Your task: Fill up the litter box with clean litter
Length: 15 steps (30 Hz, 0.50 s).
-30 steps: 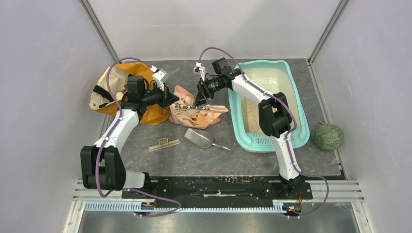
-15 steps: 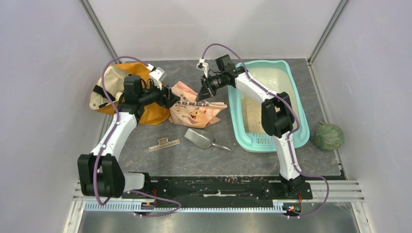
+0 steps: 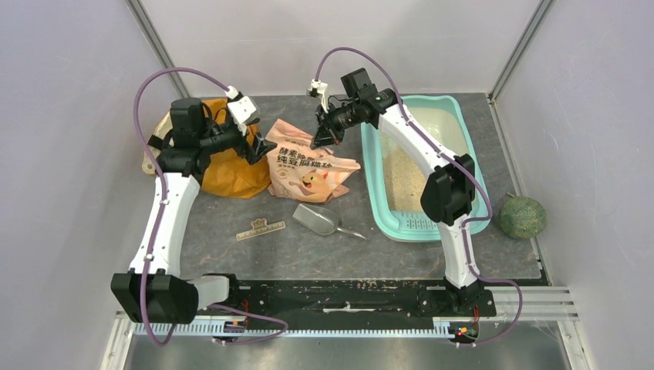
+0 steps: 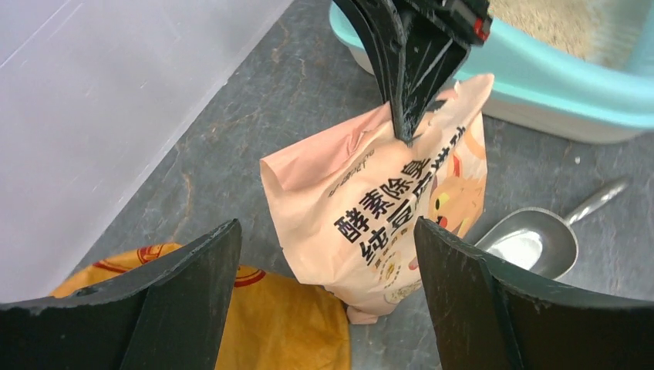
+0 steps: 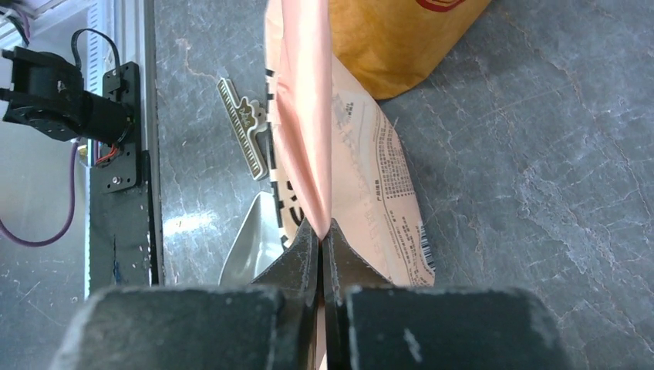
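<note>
Two arms: the pouch (image 3: 308, 171) has just passed from the left one to the right.
Bag (image 3: 224, 173): orange, far left, slumped on the table (image 3: 370, 254). The pouch's base sits just beside it.
Left gripper (image 3: 261, 146): released, jaws wide and holding nothing. It has drawn back and up from the pouch it pinched a second ago.
Pouch: peach-pink, between the arms, left of the box (image 3: 420, 225). It stands more upright than before, hung by its top edge, with its base seemingly on the table.
Scoop (image 3: 315, 219): silver, lying on the table on the near side of the pouch, apart from both grippers.
Right gripper (image 3: 320, 141): clenched flat on the pouch's top edge. A second ago it hovered wide above that edge.
Box: teal, right of the pouch, under the right arm.
Litter (image 3: 401, 181): a tan layer covers the box's near and middle floor, and the far end is pale and bare. Any litter inside the pouch is hidden.
Meaning: the right gripper alone holds the pouch now, and the task looks part done. The next move is likely the left gripper's return to the pouch.
Risk: the pinch on one edge is thin, so the pouch could swing or slip. Whether its mouth is open I cannot tell.
</note>
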Each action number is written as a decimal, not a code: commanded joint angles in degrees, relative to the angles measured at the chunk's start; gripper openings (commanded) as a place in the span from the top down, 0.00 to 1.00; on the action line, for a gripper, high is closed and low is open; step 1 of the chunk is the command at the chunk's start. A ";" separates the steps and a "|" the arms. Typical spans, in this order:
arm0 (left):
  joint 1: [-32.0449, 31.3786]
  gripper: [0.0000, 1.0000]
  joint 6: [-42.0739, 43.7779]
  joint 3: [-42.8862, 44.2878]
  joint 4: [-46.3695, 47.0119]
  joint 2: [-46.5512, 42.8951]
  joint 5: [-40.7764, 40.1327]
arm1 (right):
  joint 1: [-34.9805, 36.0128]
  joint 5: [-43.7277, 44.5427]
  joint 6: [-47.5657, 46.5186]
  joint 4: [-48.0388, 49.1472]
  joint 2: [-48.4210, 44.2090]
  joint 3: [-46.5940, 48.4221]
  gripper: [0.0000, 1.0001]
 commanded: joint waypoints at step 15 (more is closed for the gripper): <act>-9.14 0.09 28.77 -0.24 4.75 6.08 -3.86 | 4.26 2.29 -5.45 -10.02 -3.54 8.71 1.00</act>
